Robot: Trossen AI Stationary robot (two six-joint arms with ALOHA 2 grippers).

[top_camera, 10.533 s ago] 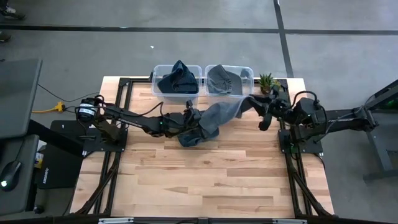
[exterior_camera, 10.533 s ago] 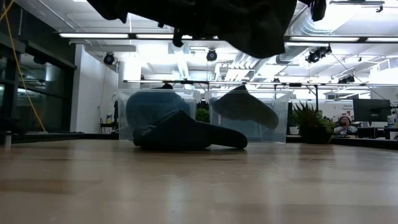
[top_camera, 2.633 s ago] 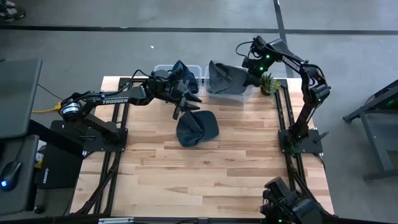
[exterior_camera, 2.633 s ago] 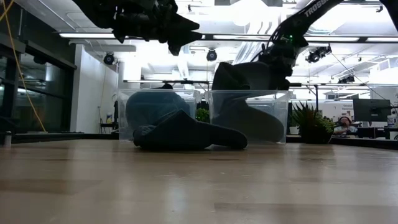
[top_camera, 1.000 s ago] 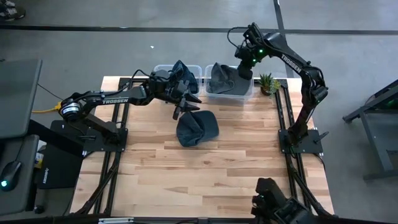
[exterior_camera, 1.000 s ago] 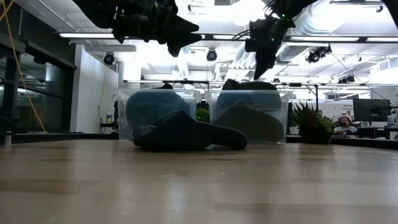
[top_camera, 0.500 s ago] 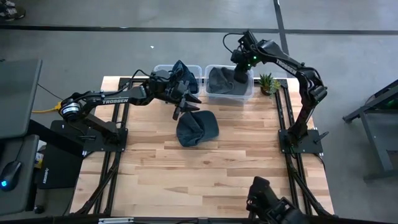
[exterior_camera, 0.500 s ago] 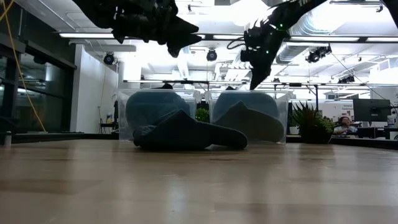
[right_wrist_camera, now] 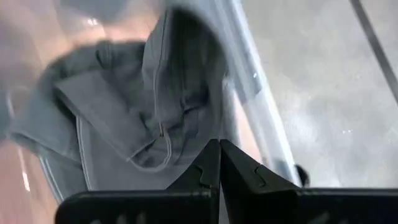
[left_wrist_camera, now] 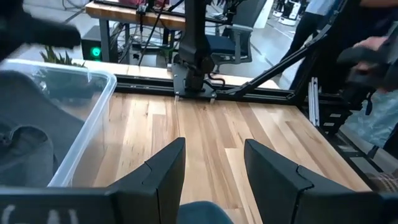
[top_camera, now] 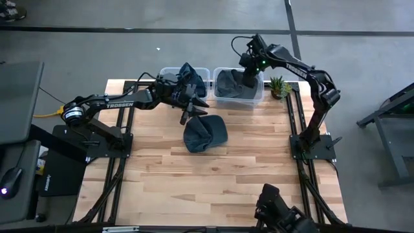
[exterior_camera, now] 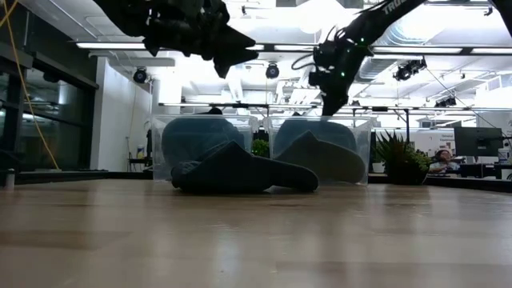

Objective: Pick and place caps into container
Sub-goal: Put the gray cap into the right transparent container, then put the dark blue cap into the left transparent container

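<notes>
From above you get even, soft light on the wooden table (top_camera: 213, 175), with only faint shadows under the arms. At table height you look into bright ceiling strip lights (exterior_camera: 448, 50), so both arms read as black silhouettes and the near tabletop blurs out of focus. Through your right wrist camera the grey cap (right_wrist_camera: 124, 118) is smeared and soft, the bin wall washed pale. Your left wrist camera is sharper, though the clear bin (left_wrist_camera: 87, 130) edge and far figures blur.

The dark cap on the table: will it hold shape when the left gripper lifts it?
Probably not. The dark cap lies slumped and creased, so it likely droops from a pinch. Being soft fabric, it probably bunches rather than slides if the open left gripper pushes it.
</notes>
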